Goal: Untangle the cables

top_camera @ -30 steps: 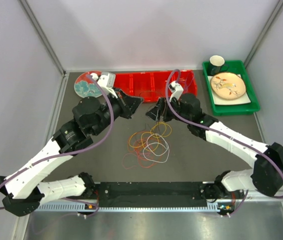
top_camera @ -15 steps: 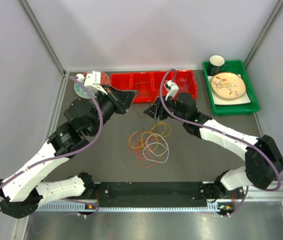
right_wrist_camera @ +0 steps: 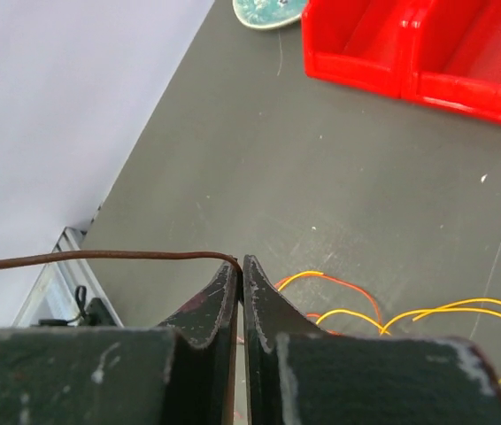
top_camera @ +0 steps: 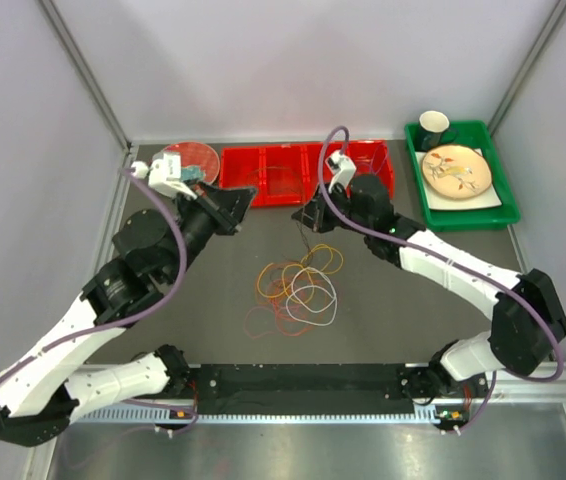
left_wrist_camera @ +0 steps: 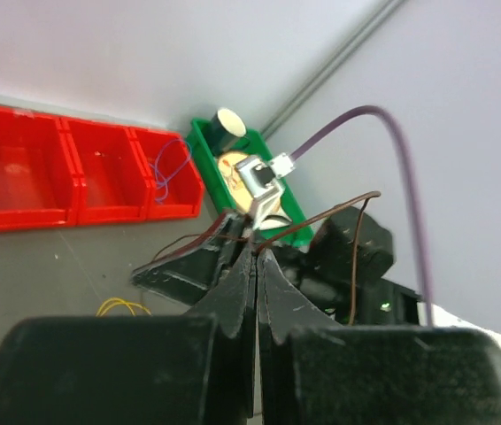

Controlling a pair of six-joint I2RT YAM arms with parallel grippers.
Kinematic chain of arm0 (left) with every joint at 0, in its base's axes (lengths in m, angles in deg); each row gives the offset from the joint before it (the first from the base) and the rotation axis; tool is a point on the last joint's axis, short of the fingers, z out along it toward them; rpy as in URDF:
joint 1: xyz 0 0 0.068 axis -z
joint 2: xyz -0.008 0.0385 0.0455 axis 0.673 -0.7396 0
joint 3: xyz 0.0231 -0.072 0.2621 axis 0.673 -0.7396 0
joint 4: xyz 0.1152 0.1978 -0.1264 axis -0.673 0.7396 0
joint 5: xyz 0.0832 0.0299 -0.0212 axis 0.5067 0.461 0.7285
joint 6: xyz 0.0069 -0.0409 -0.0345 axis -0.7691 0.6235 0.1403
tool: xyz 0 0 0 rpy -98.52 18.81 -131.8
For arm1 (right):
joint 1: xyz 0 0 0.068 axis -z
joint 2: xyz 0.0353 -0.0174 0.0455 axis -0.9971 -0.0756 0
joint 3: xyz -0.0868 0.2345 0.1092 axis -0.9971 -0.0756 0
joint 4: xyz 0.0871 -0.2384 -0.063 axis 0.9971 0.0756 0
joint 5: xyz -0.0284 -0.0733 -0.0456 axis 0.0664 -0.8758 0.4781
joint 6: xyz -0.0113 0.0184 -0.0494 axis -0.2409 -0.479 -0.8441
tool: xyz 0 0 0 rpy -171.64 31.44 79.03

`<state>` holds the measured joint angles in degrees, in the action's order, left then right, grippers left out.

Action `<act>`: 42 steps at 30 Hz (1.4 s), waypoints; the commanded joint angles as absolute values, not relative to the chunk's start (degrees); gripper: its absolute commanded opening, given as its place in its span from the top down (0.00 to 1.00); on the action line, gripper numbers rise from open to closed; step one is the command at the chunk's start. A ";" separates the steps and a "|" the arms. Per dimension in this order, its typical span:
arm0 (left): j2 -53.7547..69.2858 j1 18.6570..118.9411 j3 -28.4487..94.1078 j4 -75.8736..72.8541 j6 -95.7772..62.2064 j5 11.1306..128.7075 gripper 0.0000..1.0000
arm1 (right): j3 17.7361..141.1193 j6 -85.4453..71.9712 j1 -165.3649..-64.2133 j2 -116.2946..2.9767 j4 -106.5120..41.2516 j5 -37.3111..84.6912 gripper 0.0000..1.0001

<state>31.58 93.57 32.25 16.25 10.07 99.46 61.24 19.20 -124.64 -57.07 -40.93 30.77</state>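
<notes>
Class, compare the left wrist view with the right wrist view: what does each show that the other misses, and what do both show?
Left wrist only: the green tray and the dark cup in it.
Right wrist only: the teal plate and the orange cable.
Both: the red bins, the brown cable and the grey table.

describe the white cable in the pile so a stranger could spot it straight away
On the dark table, in front of the row of red bins, lies a loose heap of thin cables. The white cable forms round loops on the heap's right, near side. It is the only pale one; those around it are orange, yellow and red.
</notes>
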 commanded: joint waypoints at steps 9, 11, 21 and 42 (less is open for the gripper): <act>38.19 93.54 5.93 11.42 18.13 102.45 1.00 | 91.76 25.55 -115.91 -55.20 -26.02 34.41 1.00; 35.02 93.54 4.96 8.00 17.78 101.74 1.00 | 94.65 28.62 -113.70 -55.73 -26.02 37.40 1.00; 9.44 91.43 13.48 4.28 16.55 99.89 1.00 | 99.94 33.38 -110.98 -56.96 -23.73 41.36 1.00; 6.79 90.11 1.27 -1.35 19.10 97.16 0.79 | 131.66 33.91 -107.20 -69.79 -16.18 39.96 1.00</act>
<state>6.38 90.37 2.61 1.74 18.07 97.03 124.35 33.65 -108.78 -67.08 -17.13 41.33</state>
